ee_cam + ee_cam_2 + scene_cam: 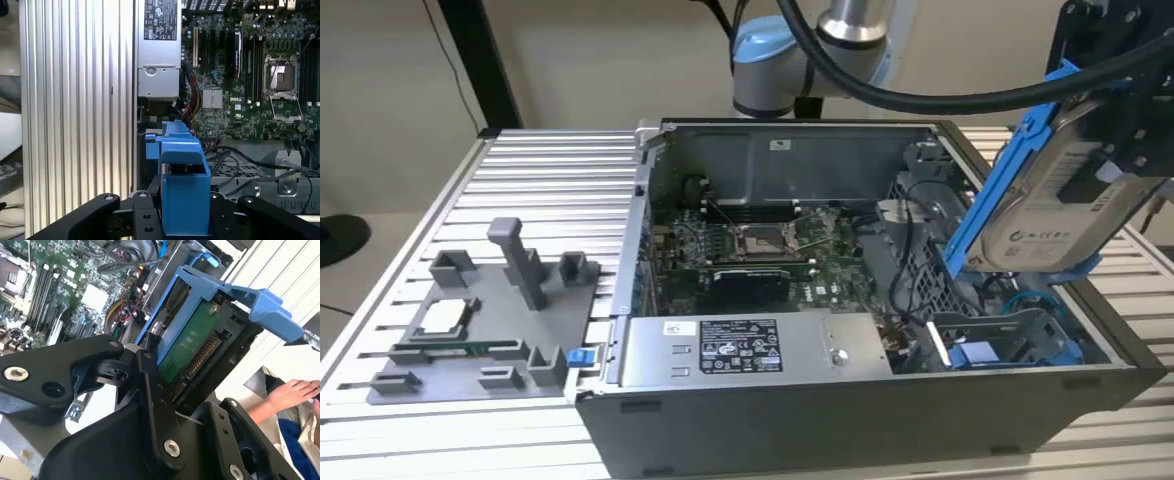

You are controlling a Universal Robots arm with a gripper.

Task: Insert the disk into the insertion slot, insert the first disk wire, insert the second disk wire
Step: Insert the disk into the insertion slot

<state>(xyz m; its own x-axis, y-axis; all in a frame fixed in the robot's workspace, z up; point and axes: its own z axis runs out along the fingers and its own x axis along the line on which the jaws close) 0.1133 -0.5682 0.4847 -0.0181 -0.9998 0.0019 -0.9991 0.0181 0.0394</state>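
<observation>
Over the case [854, 405], the exterior view's right: tool [185, 222] clamps disk [1051, 205], upright above slot [994, 335]; step one, needs lowering.

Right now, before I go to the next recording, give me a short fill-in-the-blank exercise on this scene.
1. The gripper is shut on the disk, whose carrier frame is ____.
2. The disk hangs ____ the insertion slot, not in it.
3. The computer case lies with its side ____, the motherboard showing.
Missing words: blue; above; open.
</observation>
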